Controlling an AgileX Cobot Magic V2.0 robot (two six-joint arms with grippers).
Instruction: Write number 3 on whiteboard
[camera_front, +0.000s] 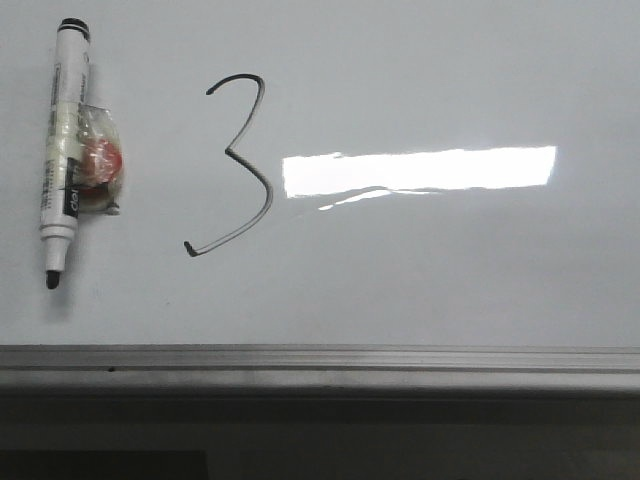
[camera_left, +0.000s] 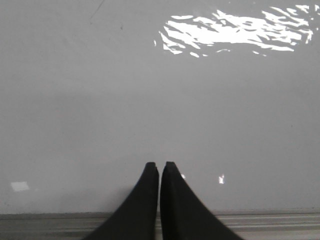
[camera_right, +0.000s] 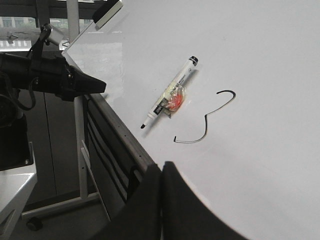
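The whiteboard (camera_front: 400, 270) fills the front view, with its grey metal edge strip along the near side. A thin black number 3 (camera_front: 240, 165) is drawn on it left of centre; it also shows in the right wrist view (camera_right: 207, 120). An uncapped marker pen (camera_front: 62, 150) lies on the board left of the 3, tip toward the near edge, with a clear wrapped red-orange piece taped to it. My left gripper (camera_left: 159, 165) is shut and empty above the board's near edge. My right gripper (camera_right: 162, 165) is shut and empty at the board's near edge, apart from the pen (camera_right: 170, 95).
A bright white rectangular glare (camera_front: 420, 170) lies right of the 3. In the right wrist view the other arm (camera_right: 50, 75) reaches in beside the board, with the board's stand legs (camera_right: 80, 145) and the floor below. An eraser (camera_right: 107, 12) sits at the board's far corner.
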